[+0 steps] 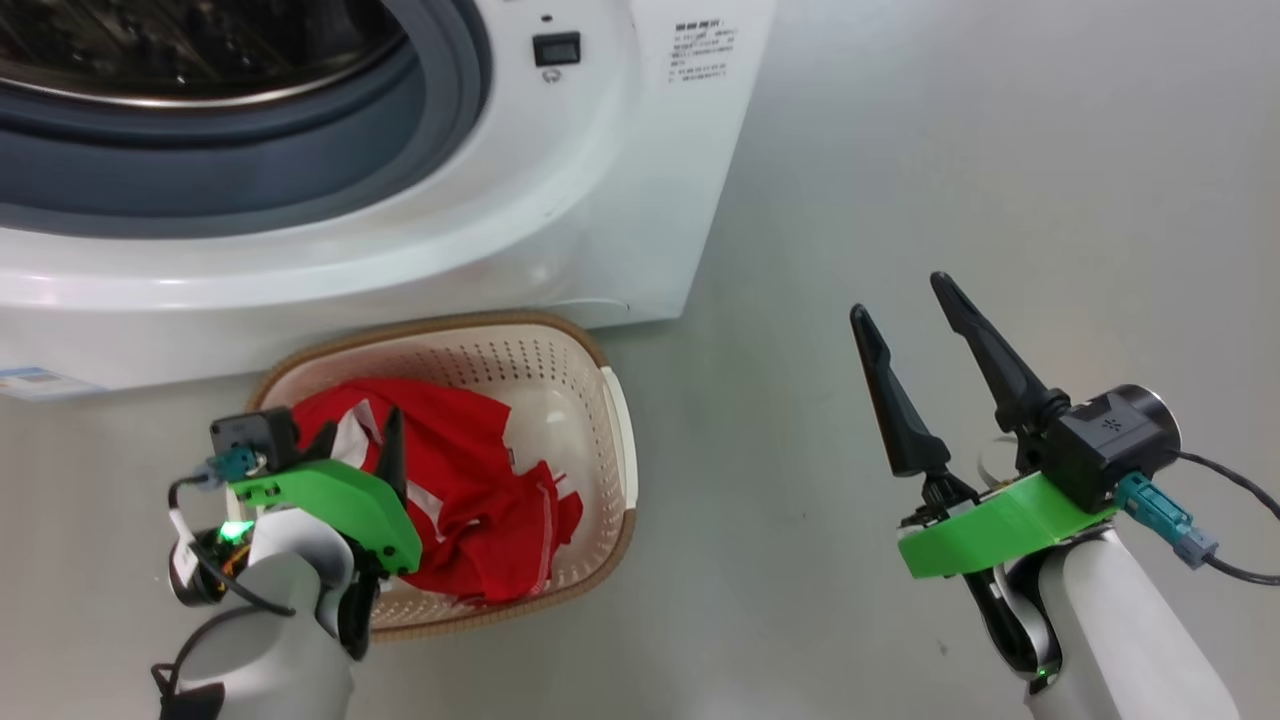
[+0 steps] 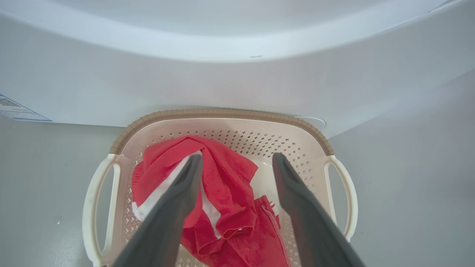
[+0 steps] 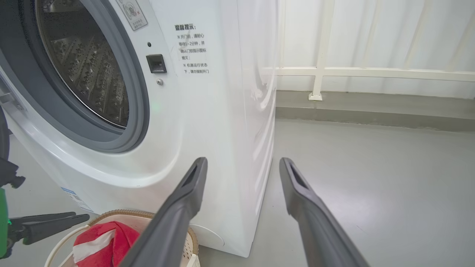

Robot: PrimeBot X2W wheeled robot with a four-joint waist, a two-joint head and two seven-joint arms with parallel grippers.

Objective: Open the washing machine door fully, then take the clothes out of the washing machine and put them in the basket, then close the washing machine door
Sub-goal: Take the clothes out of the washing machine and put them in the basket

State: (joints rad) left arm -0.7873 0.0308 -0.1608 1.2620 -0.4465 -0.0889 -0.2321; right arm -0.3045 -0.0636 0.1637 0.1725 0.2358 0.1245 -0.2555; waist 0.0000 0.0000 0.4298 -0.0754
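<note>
The left end effector (image 1: 358,448) hangs released over the basket (image 1: 440,326), fingers spread above the red clothes (image 1: 470,480) heaped inside. The basket sits against the washing machine (image 1: 600,150). Off right, the right end effector (image 1: 900,298) is released too, grasping nothing, above the grey floor (image 1: 950,150).

Smooth grey floor (image 1: 950,150), faintly glossy, with soft pale sheen and a few small dark specks. In the right wrist view, at the floor's far edge, a low grey kerb (image 3: 371,111) running straight across. On it, a cream-white railing (image 3: 371,72): one horizontal bar and one upright post (image 3: 317,48) on a small foot plate. Behind, a white backdrop (image 3: 389,33) with vertical folds or ribs; curtain or panel, unclear. Even, diffuse light throughout.
</note>
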